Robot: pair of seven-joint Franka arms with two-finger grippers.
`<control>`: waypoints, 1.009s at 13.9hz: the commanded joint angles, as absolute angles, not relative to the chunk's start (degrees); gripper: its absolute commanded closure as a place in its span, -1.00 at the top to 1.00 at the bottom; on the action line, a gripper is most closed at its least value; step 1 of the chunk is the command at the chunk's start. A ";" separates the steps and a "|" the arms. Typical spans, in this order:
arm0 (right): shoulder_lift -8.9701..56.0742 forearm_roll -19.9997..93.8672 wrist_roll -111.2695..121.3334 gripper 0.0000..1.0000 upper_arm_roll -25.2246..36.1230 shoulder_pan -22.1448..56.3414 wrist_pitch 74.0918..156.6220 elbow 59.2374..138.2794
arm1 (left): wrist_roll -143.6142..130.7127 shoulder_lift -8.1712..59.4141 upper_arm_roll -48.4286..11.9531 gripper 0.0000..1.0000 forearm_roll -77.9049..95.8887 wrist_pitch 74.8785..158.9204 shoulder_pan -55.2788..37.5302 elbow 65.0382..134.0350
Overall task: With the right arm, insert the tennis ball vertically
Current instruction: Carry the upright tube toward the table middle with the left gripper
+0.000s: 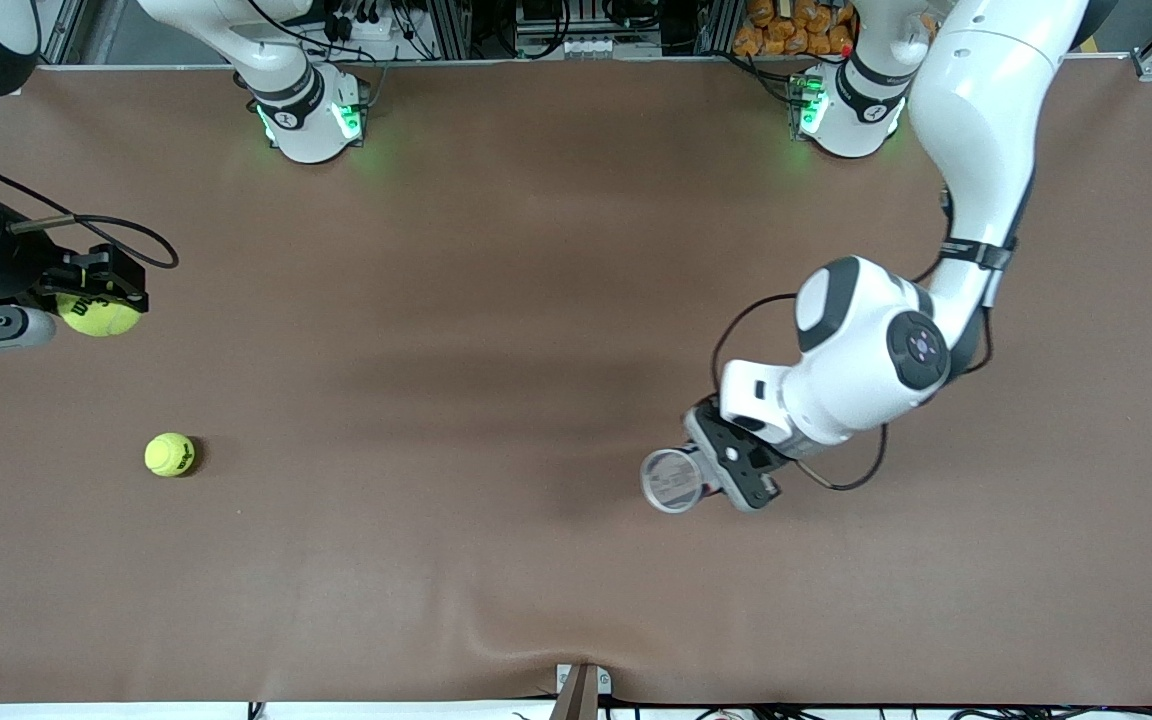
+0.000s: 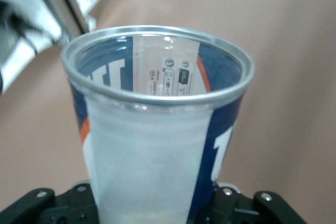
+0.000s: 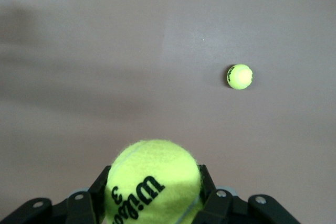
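Note:
My right gripper (image 1: 101, 297) is shut on a yellow-green tennis ball (image 1: 98, 313) and holds it up over the brown table at the right arm's end; the ball fills the bottom of the right wrist view (image 3: 153, 182). My left gripper (image 1: 711, 478) is shut on a clear plastic can with a metal rim and blue label (image 1: 671, 481), open mouth turned up toward the front camera. The can fills the left wrist view (image 2: 157, 129), and it looks empty. A second tennis ball (image 1: 169, 455) lies on the table nearer to the front camera, also seen in the right wrist view (image 3: 240, 76).
The brown table cover (image 1: 496, 330) spreads between the two grippers. The arm bases (image 1: 311, 115) stand along the table's back edge. A small bracket (image 1: 581, 685) sits at the table's front edge.

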State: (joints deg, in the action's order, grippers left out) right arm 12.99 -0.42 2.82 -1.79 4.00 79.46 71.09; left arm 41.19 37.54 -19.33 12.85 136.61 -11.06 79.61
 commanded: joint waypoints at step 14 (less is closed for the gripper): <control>12.04 -2.81 3.69 -1.00 -2.29 1.67 79.63 72.51 | 35.16 50.27 -22.32 0.31 29.09 187.37 -31.46 80.33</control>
State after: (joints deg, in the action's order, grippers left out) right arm 12.98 -2.04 2.85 -1.69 2.95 79.46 71.44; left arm 35.55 48.36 -22.74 28.00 184.16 -30.20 81.62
